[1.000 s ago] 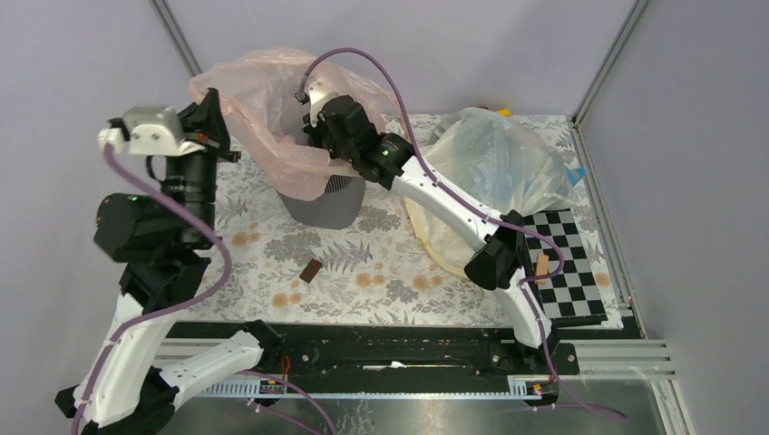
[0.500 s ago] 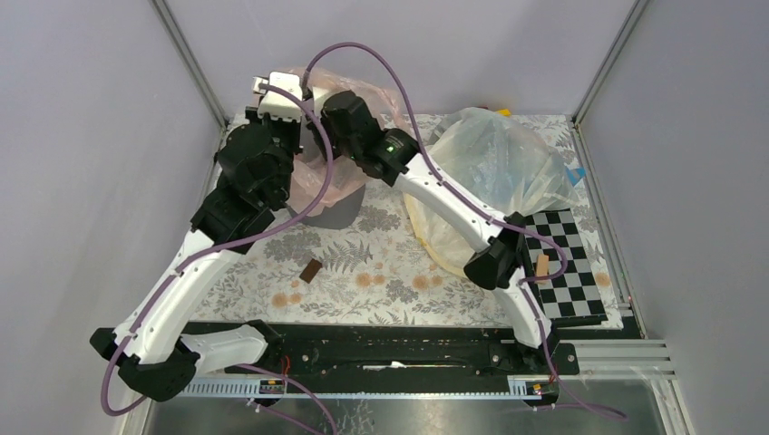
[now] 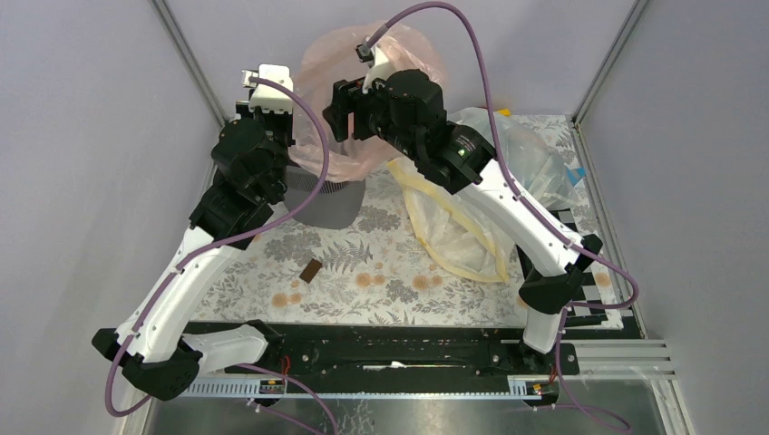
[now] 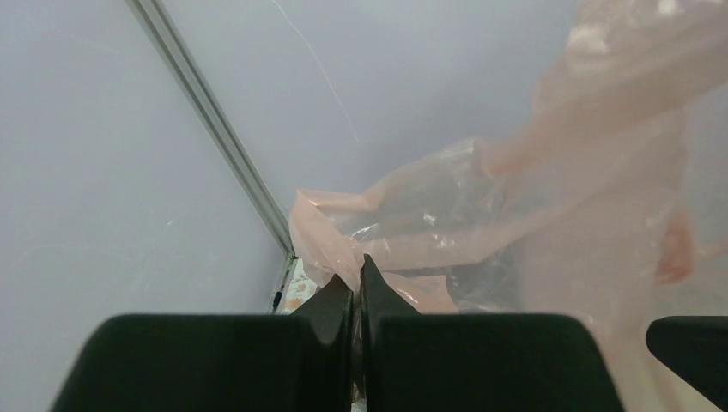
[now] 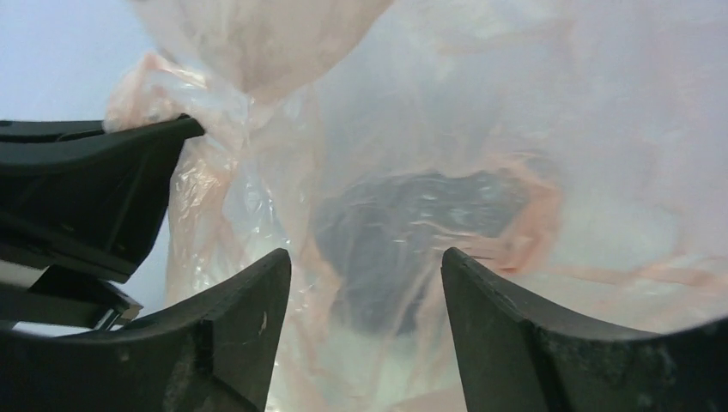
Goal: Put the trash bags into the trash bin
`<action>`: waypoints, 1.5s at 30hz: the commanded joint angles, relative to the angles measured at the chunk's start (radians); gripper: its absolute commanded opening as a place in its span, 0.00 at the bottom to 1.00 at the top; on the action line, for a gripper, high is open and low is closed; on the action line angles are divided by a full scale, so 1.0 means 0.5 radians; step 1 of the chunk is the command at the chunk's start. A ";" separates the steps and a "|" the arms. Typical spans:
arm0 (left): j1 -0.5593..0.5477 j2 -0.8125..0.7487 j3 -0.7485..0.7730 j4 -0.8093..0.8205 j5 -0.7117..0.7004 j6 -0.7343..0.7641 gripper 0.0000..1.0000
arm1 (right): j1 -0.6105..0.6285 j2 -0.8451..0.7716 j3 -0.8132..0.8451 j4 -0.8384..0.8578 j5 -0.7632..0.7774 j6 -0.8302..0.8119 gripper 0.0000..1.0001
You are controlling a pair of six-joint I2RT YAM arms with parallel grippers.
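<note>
The pink bag [image 3: 319,63] balloons upright, long axis vertical, over the bin [image 3: 334,207] at the table's eleven o'clock. The left claw [image 4: 356,276] grasps its nine o'clock edge. The right claw [image 5: 365,292] is released, gaping.

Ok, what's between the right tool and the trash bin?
Only pink trash bag film; in the right wrist view the trash bin shows dark through it.
</note>
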 commanded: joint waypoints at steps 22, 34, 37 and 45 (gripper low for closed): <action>0.050 -0.005 0.509 0.878 -0.019 0.378 0.00 | -0.001 -0.267 -0.222 0.394 -0.721 0.336 0.64; 0.050 -0.071 0.183 1.215 -0.112 0.710 0.00 | -0.001 0.222 0.097 0.542 -0.833 0.298 0.59; 0.050 -0.039 0.243 1.226 -0.124 0.756 0.00 | -0.001 0.398 0.328 0.526 -0.758 0.271 0.53; 0.050 -0.081 0.341 1.208 0.162 0.546 0.00 | -0.001 0.538 0.218 0.903 -0.305 -0.038 0.15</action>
